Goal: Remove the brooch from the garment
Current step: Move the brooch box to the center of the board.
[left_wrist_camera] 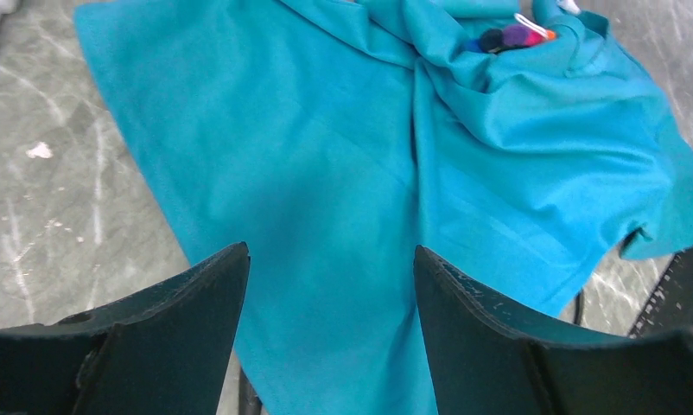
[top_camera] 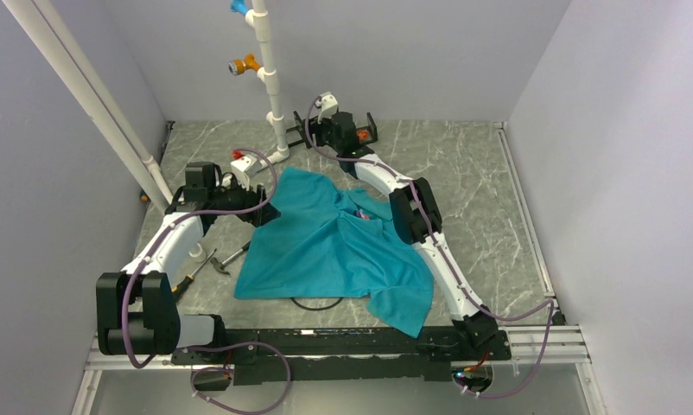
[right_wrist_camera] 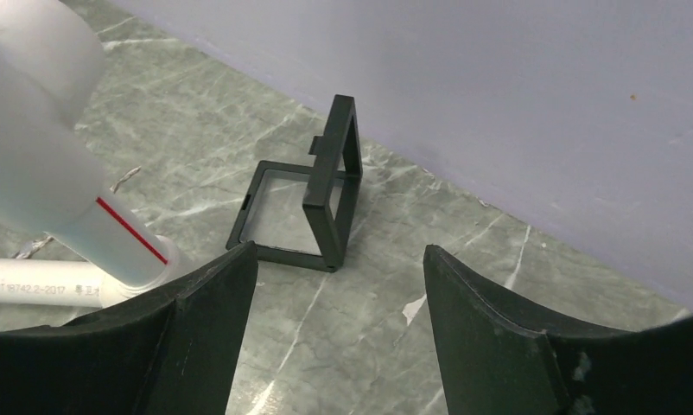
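The teal-blue garment (top_camera: 326,251) lies spread and rumpled on the marble table. It fills the left wrist view (left_wrist_camera: 326,156). The brooch (top_camera: 360,213), a tiny pink-purple ornament with coloured bits, sits in a fold near the collar; in the left wrist view it shows (left_wrist_camera: 511,36) at the top right. My left gripper (top_camera: 263,213) is open and empty above the garment's left edge (left_wrist_camera: 330,259), apart from the brooch. My right gripper (top_camera: 304,134) is open and empty at the back of the table, far from the garment, over bare marble (right_wrist_camera: 339,259).
A white pipe stand (top_camera: 270,78) with orange (top_camera: 244,65) and blue fittings rises at the back; its base pipe (right_wrist_camera: 49,173) is beside the right gripper. A small black hinged frame (right_wrist_camera: 304,203) lies by the back wall. A hammer and a screwdriver (top_camera: 218,259) lie left of the garment. A black cable (top_camera: 317,303) pokes from its hem.
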Available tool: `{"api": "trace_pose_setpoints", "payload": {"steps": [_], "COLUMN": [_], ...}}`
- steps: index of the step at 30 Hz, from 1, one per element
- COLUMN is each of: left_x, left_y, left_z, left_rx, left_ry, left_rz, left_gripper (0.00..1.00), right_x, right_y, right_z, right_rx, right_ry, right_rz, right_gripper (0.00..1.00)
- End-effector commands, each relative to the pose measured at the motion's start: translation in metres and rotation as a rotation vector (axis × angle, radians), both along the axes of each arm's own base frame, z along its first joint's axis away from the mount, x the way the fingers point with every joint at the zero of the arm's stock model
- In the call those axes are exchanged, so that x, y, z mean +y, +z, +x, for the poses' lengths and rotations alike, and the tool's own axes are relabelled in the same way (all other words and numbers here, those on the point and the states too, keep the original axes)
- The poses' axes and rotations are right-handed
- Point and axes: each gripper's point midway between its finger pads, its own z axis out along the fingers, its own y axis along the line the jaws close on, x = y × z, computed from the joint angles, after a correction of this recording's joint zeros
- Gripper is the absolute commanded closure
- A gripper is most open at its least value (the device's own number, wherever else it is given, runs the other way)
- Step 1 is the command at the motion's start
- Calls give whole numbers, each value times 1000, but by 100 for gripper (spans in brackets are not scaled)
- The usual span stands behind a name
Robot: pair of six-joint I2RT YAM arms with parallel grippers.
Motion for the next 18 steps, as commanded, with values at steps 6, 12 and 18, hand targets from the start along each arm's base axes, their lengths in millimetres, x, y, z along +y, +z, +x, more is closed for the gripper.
{"api": "trace_pose_setpoints", "payload": {"steps": [6, 12, 18], "left_x": [9, -24, -62], "left_y": [34, 79, 83], "left_z": [72, 137, 219], "left_rx": [-186, -317, -290], "left_ry": [182, 273, 478], "left_rz": [131, 167, 148], "left_gripper": [27, 19, 24], "right_x": [-22, -90, -189], "right_y": [97, 151, 168], "right_z": [-21, -62, -120], "right_rx": [-101, 15, 134], "right_ry": [38, 49, -53], "right_rz": [34, -9, -26], "right_gripper": [23, 17, 15]}}
